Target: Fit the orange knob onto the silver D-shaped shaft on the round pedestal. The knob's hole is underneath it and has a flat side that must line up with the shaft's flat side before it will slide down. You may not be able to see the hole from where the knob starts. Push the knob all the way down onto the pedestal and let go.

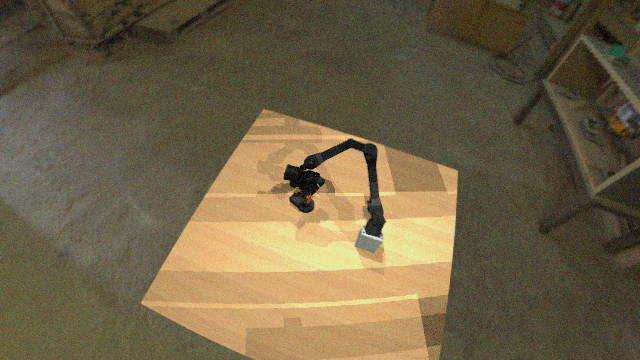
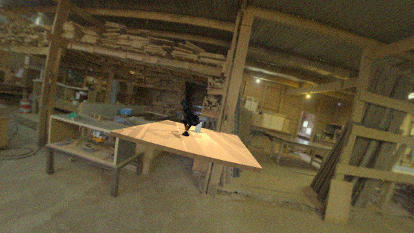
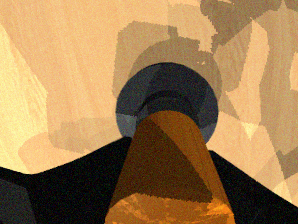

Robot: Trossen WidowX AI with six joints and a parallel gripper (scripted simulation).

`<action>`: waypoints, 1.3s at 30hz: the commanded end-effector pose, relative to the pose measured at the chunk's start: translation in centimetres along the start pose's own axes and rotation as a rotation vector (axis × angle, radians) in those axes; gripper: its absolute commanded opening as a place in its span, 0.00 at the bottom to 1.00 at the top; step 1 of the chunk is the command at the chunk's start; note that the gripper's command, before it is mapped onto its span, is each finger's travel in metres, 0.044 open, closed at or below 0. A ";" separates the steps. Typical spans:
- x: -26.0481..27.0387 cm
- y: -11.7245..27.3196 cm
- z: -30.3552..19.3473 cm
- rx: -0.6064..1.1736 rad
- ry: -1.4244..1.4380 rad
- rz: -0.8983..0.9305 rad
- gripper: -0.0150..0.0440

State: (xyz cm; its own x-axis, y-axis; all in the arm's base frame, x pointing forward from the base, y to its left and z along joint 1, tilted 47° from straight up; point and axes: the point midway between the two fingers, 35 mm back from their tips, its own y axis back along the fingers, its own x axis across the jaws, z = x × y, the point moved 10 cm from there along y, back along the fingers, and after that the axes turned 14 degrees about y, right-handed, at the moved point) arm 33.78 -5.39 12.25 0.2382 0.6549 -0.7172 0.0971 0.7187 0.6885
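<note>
The orange knob (image 1: 308, 199) (image 2: 187, 127) (image 3: 167, 170) is between the fingers of my gripper (image 3: 166, 151), which is shut on it. In the wrist view the knob fills the lower middle, with a black finger on each side. The dark round pedestal (image 1: 306, 208) (image 2: 185, 133) (image 3: 172, 76) is directly beyond the knob's far end, and the knob covers its near part. A raised dark ring shows around that end. The silver shaft, its flat side and the knob's hole are hidden. I cannot tell whether the knob touches the pedestal.
The wooden table (image 1: 225, 250) (image 2: 213, 147) carries the pedestal and the arm. The arm's light grey base block (image 1: 369, 241) (image 2: 198, 127) stands to the right of the pedestal in the top and exterior views. Broken shadows lie across the table around the pedestal.
</note>
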 end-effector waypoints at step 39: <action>-0.1 0.4 0.1 -0.001 0.360 0.000 0.25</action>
State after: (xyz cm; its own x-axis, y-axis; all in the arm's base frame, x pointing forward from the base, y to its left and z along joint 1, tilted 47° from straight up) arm 33.76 -5.29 12.51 -0.0350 0.6939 -0.7192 0.0983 0.7185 0.6885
